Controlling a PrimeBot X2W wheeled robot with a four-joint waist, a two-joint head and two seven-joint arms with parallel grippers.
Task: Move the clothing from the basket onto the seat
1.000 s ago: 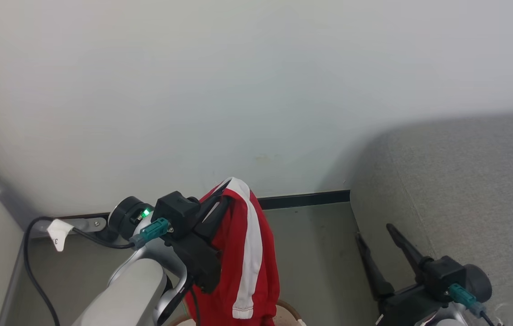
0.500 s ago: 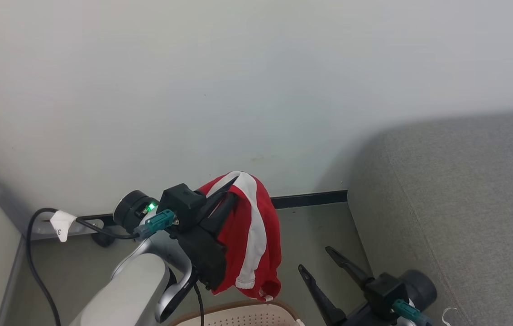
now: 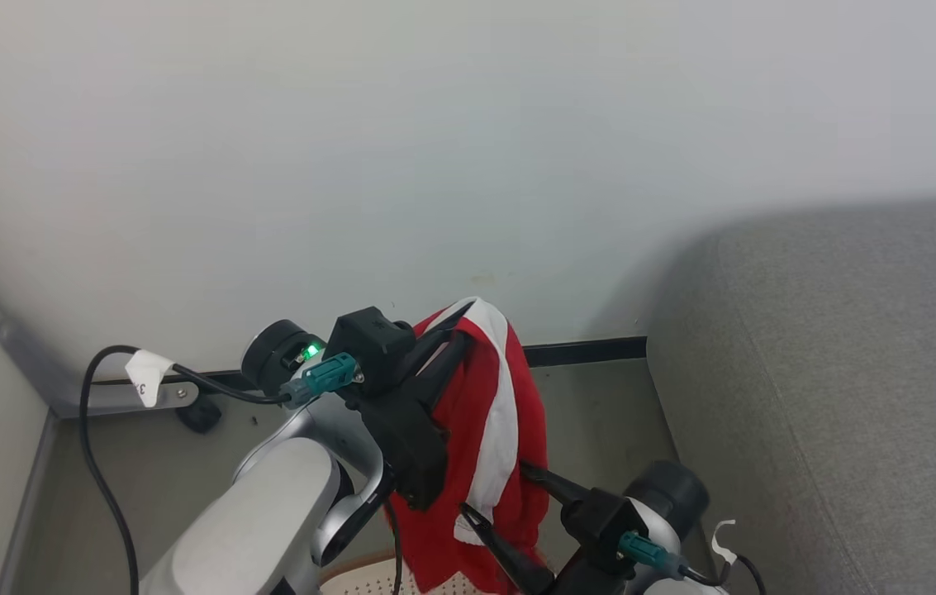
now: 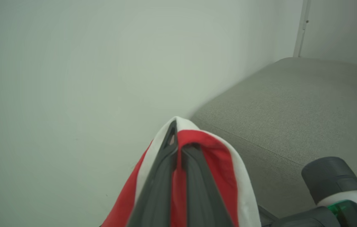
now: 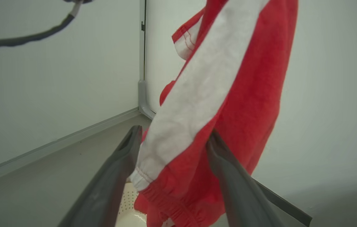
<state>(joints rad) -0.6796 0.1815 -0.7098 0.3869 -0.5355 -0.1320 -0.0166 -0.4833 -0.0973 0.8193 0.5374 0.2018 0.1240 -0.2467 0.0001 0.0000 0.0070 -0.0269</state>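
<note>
Red clothing [image 3: 509, 413] is clamped in the tips of the left gripper [image 3: 461, 326] and hangs below them, above the basket [image 3: 356, 580]. What changed: the right gripper [image 3: 501, 494] swung in from over by the seat [image 3: 848, 372], and its spread fingers now straddle the dangling hem, not pinching yet. Looks like a handover to the right gripper is coming, I'd guess.

L gripper [image 4: 180, 138] fingers pinched together, red-and-white clothing [image 4: 211, 154] draped over tips. Grey seat [image 4: 291, 107] to the right, by pale wall [image 4: 71, 78]. R arm's wrist [image 4: 332, 176] lower right, green light on.
</note>
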